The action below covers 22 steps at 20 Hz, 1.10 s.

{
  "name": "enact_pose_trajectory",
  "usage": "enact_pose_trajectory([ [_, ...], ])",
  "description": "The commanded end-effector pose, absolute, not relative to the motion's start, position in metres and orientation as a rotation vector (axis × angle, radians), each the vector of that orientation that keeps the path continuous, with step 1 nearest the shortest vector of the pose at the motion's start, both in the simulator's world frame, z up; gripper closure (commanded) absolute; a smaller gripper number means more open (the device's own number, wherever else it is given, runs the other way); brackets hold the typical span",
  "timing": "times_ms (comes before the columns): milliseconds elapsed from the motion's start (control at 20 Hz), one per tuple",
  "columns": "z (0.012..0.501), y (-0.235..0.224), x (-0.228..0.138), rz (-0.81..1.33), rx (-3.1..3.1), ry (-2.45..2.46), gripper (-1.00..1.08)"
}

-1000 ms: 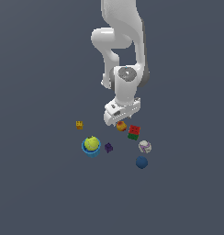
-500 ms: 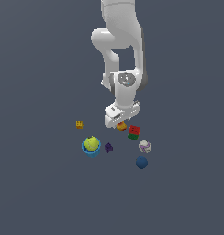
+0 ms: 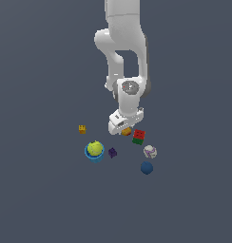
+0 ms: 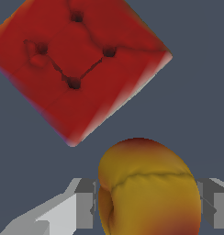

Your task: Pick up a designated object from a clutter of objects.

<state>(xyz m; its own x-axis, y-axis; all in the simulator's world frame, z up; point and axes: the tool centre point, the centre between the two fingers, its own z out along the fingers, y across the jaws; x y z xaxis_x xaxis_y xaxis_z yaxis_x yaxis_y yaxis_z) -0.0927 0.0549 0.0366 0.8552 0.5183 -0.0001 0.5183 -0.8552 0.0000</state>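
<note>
While gripper [image 4: 148, 202] straddles orange fruit [image 4: 148, 188], red block [image 4: 79, 64] sits nr.

Exterior view: distant, raised, looking down over arm [image 3: 125, 61] and whole clutter; wrist view: very close, facing straight down; shared between both: orange-yellow fruit [image 4: 148, 188] [image 3: 126, 131] and red-green block [image 4: 77, 64] [image 3: 139, 136].

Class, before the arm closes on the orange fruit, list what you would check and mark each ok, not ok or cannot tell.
1. Orange fruit sits between the fingers: ok.
2. Gripper is open: ok.
3. Fingers touching the fruit: cannot tell.
4. Red-green block is apart from the fruit: ok.
5. Tennis ball in blue cup and purple cube are away from the gripper: ok.
</note>
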Motion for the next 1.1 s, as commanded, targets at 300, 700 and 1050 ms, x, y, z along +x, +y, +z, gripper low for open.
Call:
enact_pose_trajectory([
  [300,0.036,0.055,-0.093,0.0,3.025,0.847,1.08],
  [700,0.042,0.052,-0.092,0.003,3.025,0.845,1.08],
  [1050,0.065,0.037,-0.094,0.002,3.025,0.845,1.08],
])
